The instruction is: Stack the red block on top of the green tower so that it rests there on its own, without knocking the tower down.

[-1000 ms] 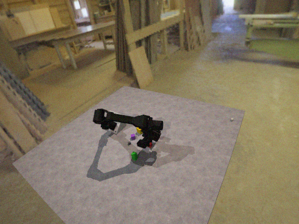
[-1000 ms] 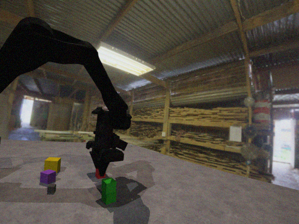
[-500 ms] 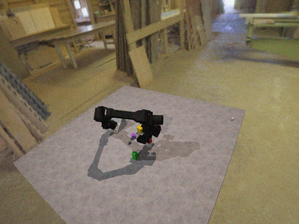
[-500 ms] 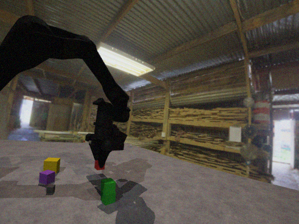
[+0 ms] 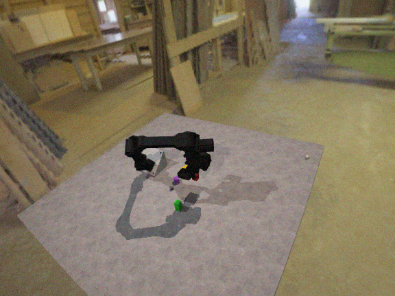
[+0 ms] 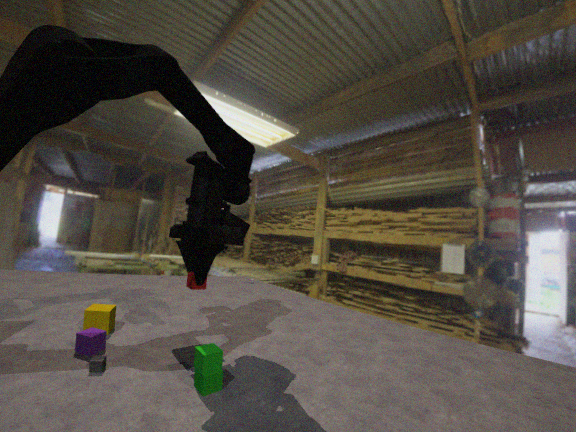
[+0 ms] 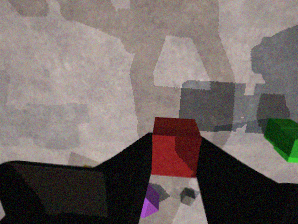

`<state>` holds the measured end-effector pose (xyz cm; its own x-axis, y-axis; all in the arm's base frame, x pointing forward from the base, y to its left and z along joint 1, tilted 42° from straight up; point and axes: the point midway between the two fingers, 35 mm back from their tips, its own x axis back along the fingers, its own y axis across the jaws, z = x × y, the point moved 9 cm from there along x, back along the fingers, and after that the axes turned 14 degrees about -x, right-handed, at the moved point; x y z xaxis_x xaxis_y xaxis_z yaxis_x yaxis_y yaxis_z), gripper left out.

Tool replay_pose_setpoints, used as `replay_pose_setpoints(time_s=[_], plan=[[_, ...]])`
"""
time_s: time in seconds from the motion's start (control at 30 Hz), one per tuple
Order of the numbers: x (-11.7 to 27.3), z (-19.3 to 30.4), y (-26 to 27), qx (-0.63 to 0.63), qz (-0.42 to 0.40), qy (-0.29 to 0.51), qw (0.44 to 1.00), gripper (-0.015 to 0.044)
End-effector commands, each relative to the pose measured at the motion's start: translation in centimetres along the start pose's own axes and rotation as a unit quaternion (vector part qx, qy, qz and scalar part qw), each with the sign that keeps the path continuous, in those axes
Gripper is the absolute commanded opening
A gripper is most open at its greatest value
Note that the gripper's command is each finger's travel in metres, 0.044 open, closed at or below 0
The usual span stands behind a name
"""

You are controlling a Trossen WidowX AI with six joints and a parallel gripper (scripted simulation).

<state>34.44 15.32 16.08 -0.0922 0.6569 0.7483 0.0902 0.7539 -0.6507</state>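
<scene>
The red block [image 5: 196, 177] [image 6: 195, 281] [image 7: 175, 154] is held between the fingertips, raised above the table top. My gripper [image 6: 198, 280] [image 7: 173, 140] is shut on it; in the top view the dark fingers partly cover the block. The green tower [image 5: 177, 205] [image 6: 208, 369] stands upright on the table top, and its upper part [image 7: 286, 137] shows at the right edge of the wrist view. The held block is higher than the tower and off to one side of it, not above it.
A purple block [image 5: 176, 180] [image 6: 91, 342] [image 7: 150, 202], a yellow block [image 5: 185, 166] [image 6: 99, 318] and a small dark grey block [image 5: 171, 188] [image 6: 97, 365] [image 7: 188, 195] stand close together, apart from the tower. A small pale ball [image 5: 307, 157] lies near the far right edge of the grey surface [image 5: 240, 257].
</scene>
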Motion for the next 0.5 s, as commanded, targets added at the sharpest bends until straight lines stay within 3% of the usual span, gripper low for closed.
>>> replay_pose_setpoints(time_s=[0.0,0.33,0.47], plan=[[1.8,0.0,0.1,-0.003,-0.003,0.001,1.0,0.0],[2.1,-0.1,-0.2,-0.003,-0.003,0.001,1.0,0.0],[2.1,-0.4,-2.7,-0.002,-0.004,0.001,1.0,0.0]])
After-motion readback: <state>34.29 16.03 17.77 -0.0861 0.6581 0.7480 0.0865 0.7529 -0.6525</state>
